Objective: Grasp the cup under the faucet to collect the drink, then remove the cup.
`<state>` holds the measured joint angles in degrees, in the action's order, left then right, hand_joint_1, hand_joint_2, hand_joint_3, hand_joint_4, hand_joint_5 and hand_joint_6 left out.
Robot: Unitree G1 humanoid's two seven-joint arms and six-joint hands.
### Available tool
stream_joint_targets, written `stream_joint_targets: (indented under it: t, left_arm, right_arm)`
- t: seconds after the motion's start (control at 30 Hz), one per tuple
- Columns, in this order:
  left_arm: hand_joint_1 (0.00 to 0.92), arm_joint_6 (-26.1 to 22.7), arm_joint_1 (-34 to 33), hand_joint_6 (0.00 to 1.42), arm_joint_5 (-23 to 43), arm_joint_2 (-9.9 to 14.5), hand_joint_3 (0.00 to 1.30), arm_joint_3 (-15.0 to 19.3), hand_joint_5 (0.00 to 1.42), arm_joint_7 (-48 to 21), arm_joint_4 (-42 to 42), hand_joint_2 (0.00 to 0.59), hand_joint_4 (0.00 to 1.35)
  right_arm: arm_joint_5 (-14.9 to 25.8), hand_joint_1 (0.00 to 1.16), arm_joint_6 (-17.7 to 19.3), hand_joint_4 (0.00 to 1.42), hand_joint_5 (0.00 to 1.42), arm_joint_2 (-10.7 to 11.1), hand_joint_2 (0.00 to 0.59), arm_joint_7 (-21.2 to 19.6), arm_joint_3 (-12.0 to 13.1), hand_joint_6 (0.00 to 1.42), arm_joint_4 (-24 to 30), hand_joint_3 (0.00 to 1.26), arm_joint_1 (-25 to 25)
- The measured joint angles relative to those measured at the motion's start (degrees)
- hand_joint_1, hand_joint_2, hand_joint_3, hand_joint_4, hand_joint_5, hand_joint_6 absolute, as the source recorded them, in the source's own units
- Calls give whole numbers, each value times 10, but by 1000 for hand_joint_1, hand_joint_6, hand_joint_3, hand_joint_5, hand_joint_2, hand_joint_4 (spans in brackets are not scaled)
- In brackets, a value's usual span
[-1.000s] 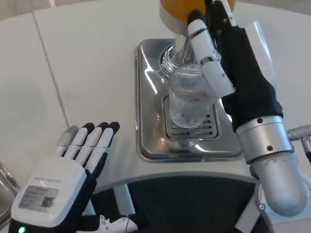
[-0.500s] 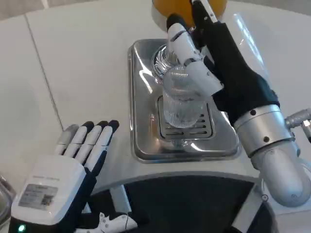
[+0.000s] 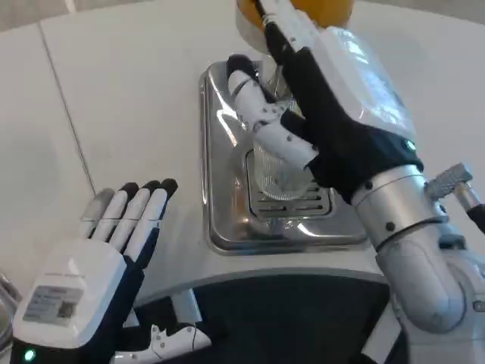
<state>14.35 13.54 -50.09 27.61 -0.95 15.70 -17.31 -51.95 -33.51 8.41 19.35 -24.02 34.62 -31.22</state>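
A clear ribbed cup [image 3: 279, 173] stands on the grille of a steel drip tray [image 3: 220, 189], below the faucet of an orange drink dispenser [image 3: 294, 10] at the top edge. My right hand [image 3: 318, 114] is at the faucet above the cup, its fingers [image 3: 261, 114] reaching out straight to the dispenser and its thumb hiding the rim. My left hand [image 3: 106, 258] hovers over the white table at the lower left, fingers straight and apart, holding nothing.
The white table [image 3: 136, 98] stretches to the left of the tray. A dark gap [image 3: 280, 318] lies along the table's near edge. My right forearm [image 3: 413, 243] rises at the lower right.
My right hand has shifted left and rolled over the cup, covering more of it. The view shifted slightly between the oldest frame and the later ones. My left hand moved a little left.
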Motion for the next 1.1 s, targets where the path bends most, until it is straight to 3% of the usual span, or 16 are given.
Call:
stream_joint_targets:
  t: [0.13, 0.27, 0.47, 1.1]
  left_arm:
    - [0, -8, -7, 0, -1, -8, 0, 0, 0, 5, 8, 36, 0]
    - [0, -22, -25, 0, -5, -20, 0, -1, 0, 7, 19, 36, 0]
    - [17, -37, -67, 0, -13, -24, 0, -3, 0, 10, 43, 38, 0]
    - [37, -58, -126, 0, -20, -36, 0, -47, 0, 10, 81, 43, 0]
  right_arm:
    - [-52, 0, -10, 0, 0, -16, 551, 26, -13, 0, 1, 43, 0]
    - [-77, 0, -13, 0, 0, -32, 555, 47, -10, 0, 1, 44, -6]
    - [-85, 0, -13, 0, 0, -51, 564, 62, 6, 0, 9, 44, -9]
    - [-109, 0, 8, 0, 0, -59, 581, 99, 31, 0, 54, 31, 29]
